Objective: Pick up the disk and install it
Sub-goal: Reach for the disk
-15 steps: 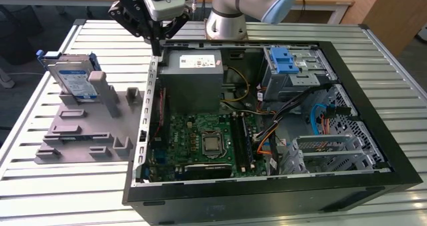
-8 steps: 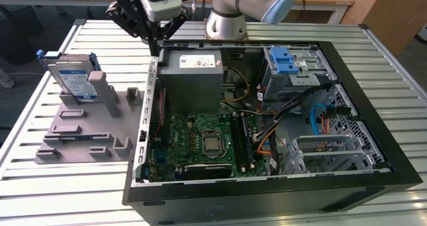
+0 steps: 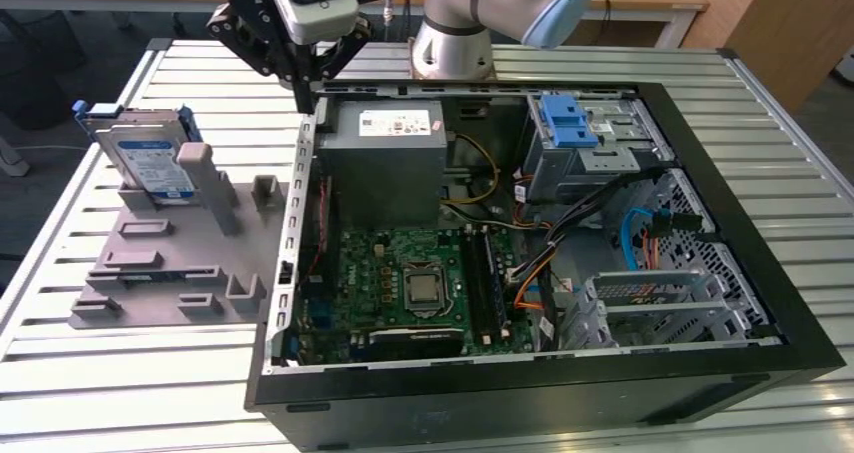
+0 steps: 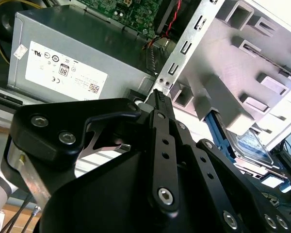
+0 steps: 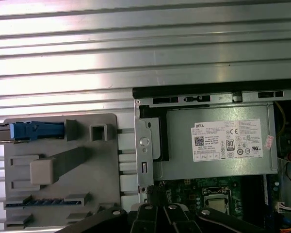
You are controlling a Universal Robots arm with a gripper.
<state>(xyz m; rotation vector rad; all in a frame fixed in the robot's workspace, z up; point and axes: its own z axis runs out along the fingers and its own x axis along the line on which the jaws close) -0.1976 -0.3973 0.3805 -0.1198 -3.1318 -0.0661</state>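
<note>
My gripper [image 3: 304, 91] is hanging pressed together, empty, over the computer case [image 3: 534, 393] wall. The disk [image 3: 147, 163] is standing on edge beside the case, exterior view's left. I'm judging it stiff, dense, shock-sensitive; I'm favouring its exposed upper side edges.

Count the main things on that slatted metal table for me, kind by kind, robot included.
Open computer case: 1
Grey holder plate: 1
Disk, standing on edge in the holder plate: 1
Robot arm: 1
Total: 4
</note>
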